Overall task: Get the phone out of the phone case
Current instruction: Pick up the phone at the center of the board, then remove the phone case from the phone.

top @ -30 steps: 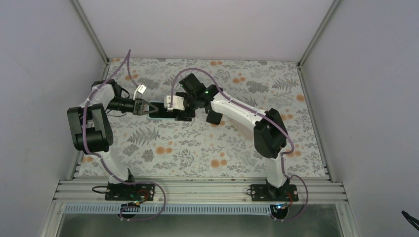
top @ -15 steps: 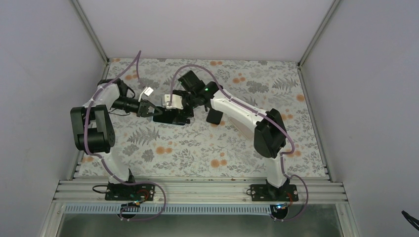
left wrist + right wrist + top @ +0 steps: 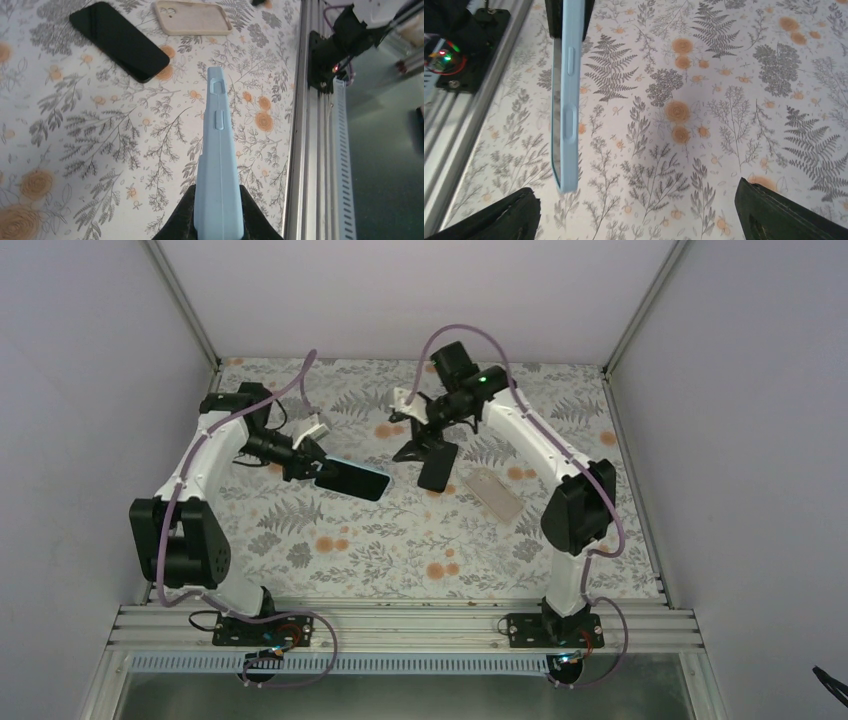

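nearest you, the rail (image 3: 400, 612) along the table (image 3: 330, 570) front edge carries both arm bases. past it, right of centre on the flowered table, a beige case (image 3: 492, 492) lies flat, open side up. just beyond its left end lies a bare black handset (image 3: 437, 468). from above you can't tell if the 2 touch; the left wrist view shows a narrow gap between them.

left of those, your left claw (image 3: 218, 200) pinches 1 end of a light blue phone case (image 3: 218, 150), held up off the table. its own camera sees the case edge-on, side buttons facing the lens. from above, the broad face reads dark, so the phone (image 3: 355, 481) looks seated inside it, though no view shows that plainly.

farthest back, your right claw (image 3: 641, 214) hangs above the table with its 2 fingers (image 3: 499, 220) spread wide, gripping nothing. the blue case's free end shows in that camera's view, apart from both fingers.
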Robot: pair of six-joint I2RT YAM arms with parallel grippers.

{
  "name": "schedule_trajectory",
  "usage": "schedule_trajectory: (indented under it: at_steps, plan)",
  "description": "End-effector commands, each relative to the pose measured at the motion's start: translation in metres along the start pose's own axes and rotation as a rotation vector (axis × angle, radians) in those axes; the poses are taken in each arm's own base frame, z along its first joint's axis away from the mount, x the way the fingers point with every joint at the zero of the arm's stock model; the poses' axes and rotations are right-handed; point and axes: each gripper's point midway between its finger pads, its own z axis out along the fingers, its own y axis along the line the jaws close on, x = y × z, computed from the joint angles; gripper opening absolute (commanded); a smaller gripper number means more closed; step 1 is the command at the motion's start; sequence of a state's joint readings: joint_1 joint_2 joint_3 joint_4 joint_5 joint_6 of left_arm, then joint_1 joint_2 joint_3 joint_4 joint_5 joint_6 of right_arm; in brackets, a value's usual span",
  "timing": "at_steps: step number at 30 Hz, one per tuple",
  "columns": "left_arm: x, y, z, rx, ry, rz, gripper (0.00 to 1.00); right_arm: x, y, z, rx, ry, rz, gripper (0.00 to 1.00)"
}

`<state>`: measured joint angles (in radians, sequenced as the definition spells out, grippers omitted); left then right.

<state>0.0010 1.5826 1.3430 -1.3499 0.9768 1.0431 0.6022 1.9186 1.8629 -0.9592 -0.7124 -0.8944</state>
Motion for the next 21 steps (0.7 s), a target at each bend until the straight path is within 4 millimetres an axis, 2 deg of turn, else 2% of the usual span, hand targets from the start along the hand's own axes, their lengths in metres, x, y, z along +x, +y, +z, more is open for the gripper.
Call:
schedule_trajectory:
  at_steps: [1,5,11,21]
  plan:
    - [-0.028,-0.024,-0.008,-0.034,-0.005,0.165,0.02,-0.001,0.036,-0.017,-0.192,-0.058,0.031,1.0]
    - [-0.045,-0.027,-0.015,-0.064,-0.008,0.204,0.02,0.01,0.044,-0.015,-0.237,-0.062,0.072,1.0]
    - [-0.05,-0.028,-0.014,-0.054,-0.02,0.21,0.02,0.021,0.049,-0.013,-0.222,-0.075,0.097,1.0]
    - [-0.052,-0.042,-0.009,-0.02,-0.034,0.225,0.02,0.024,0.025,-0.001,-0.163,-0.066,0.161,1.0]
